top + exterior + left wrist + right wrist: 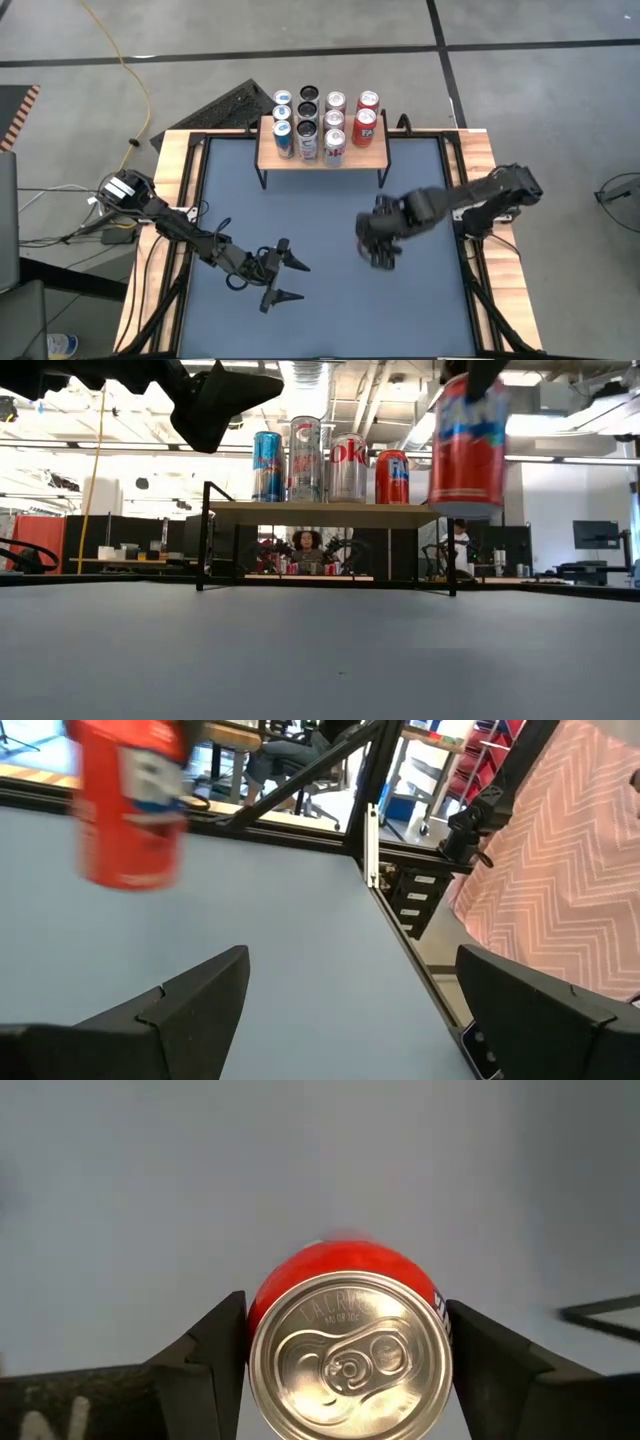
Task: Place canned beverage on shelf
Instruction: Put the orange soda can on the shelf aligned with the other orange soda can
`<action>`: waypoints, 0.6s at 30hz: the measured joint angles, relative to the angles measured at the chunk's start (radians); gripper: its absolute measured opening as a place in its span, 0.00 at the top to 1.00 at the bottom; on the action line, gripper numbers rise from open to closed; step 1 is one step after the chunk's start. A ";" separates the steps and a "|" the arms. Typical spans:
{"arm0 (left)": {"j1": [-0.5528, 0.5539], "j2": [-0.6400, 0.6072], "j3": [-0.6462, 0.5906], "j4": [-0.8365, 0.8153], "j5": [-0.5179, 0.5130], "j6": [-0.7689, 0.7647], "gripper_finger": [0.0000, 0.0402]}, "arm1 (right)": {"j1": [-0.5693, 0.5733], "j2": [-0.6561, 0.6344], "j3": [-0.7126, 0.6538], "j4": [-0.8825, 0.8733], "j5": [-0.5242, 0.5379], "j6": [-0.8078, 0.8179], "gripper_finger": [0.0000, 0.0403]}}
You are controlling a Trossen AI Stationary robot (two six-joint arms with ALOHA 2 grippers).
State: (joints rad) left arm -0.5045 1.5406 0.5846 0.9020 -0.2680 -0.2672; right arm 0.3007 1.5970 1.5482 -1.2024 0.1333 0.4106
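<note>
A red canned beverage (467, 440) hangs in the air above the blue-grey table mat, right of the shelf in the low view, with my right gripper (378, 250) shut on it; from above the gripper hides the can. Its silver top (350, 1355) faces the right wrist camera. The shelf (330, 512), a light wooden top on thin black legs, stands at the table's far edge with several cans (320, 125) upright on it. My left gripper (285, 272) waits open over the near left of the mat, fingers level, holding nothing. My right gripper pinches the can's side wall just below its top rim (262, 1302) between its two fingers (215, 1350), one on each side. The fingers come from above, slanting steeply down. The can hangs upright, lifted clear of the table.
The shelf's near right corner (368, 156) shows bare wood. A wooden frame with black rails (470, 180) borders the mat. A dark flat object (225, 105) lies on the floor behind the table's far left corner. A person (305, 545) sits beyond the shelf.
</note>
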 joint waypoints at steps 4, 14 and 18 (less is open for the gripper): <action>0.000 0.000 0.000 -0.002 0.000 0.000 0.15 | -0.122 -0.032 0.000 -0.009 0.000 -0.095 0.37; 0.000 0.000 0.000 -0.006 -0.006 0.001 0.15 | -0.366 -0.023 0.130 -0.060 0.000 -0.350 0.37; 0.000 0.000 0.000 -0.008 -0.007 0.001 0.15 | -0.444 -0.024 0.180 -0.061 0.001 -0.435 0.37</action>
State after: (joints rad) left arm -0.5045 1.5410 0.5850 0.8936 -0.2749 -0.2661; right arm -0.1431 1.5726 1.7278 -1.2636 0.1341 -0.0245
